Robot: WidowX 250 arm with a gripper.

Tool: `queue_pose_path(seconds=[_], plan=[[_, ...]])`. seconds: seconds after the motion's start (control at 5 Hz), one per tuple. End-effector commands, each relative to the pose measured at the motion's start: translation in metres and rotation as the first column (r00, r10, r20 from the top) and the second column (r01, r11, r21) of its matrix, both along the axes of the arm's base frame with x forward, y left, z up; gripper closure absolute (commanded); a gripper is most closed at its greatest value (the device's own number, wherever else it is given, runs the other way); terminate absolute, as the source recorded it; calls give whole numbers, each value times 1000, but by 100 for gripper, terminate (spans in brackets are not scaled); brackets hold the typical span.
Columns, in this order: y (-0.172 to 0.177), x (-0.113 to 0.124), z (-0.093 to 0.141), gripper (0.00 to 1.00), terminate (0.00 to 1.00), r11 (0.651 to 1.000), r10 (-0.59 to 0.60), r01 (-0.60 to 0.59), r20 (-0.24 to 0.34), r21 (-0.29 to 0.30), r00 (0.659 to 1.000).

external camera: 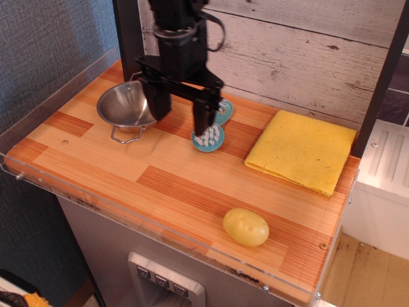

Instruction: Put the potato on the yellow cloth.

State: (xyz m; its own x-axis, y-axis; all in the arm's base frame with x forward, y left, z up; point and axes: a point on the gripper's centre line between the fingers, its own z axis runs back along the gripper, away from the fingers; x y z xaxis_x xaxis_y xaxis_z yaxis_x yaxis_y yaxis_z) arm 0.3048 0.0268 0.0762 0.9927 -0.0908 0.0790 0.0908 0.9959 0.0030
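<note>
Observation.image showed the gripper spread empty at upper centre; the potato lay ungrasped, apart from the yellow cloth.

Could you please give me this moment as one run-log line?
gripper: open, empty, between bowl and brush | potato: front, untouched | yellow cloth: bare

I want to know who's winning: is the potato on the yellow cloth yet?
Not yet. The potato sits on bare wood, apart from the yellow cloth.
</note>
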Motion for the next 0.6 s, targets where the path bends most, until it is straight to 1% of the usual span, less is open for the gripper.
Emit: queue_pose_path(seconds=[0.0,0.2,0.4], plan=[[-52,-14,0,0,0,997,-75,76,25,-21,997],[-71,-27,-7,0,0,994,-106,107,31,-31,994],[-84,-40,-15,0,0,994,-105,107,60,-22,993]])
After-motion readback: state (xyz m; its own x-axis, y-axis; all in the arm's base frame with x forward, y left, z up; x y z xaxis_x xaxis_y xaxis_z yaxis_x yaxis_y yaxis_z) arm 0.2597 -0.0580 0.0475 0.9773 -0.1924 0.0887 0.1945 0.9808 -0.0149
